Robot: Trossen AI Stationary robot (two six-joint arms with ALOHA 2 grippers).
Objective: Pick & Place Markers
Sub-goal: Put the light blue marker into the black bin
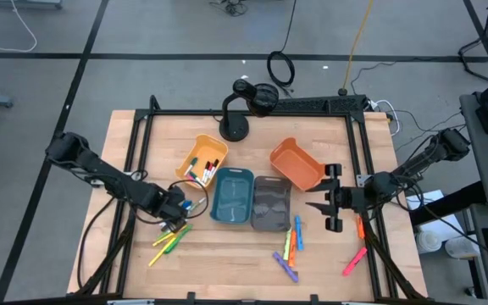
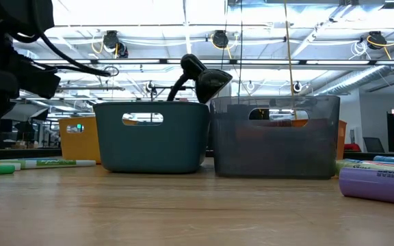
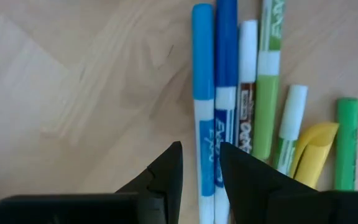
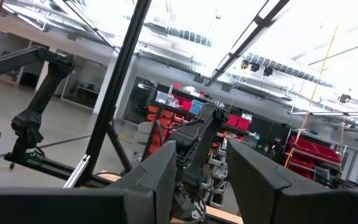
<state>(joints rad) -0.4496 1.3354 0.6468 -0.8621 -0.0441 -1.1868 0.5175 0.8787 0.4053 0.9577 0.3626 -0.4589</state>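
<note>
My left gripper [image 1: 176, 219] hangs low over a row of markers at the table's front left, its fingers pointing down. In the left wrist view the open fingers [image 3: 201, 165] stand on either side of a light-blue marker [image 3: 204, 93]. It lies flat on the wood beside a dark-blue marker [image 3: 226, 56], a white-capped one [image 3: 248, 50] and green ones [image 3: 267, 93]. I cannot see the fingers touching any of them. My right gripper [image 1: 324, 199] is open and empty, held above the table at the right, beside the orange bin [image 1: 296, 163].
A yellow bin [image 1: 203, 159] holding markers, a teal bin [image 1: 232, 196] and a grey bin [image 1: 271, 203] stand mid-table. Loose markers lie at the front left [image 1: 168, 241], front centre [image 1: 291, 246] and right [image 1: 354, 258]. A black desk lamp [image 1: 235, 114] is at the back.
</note>
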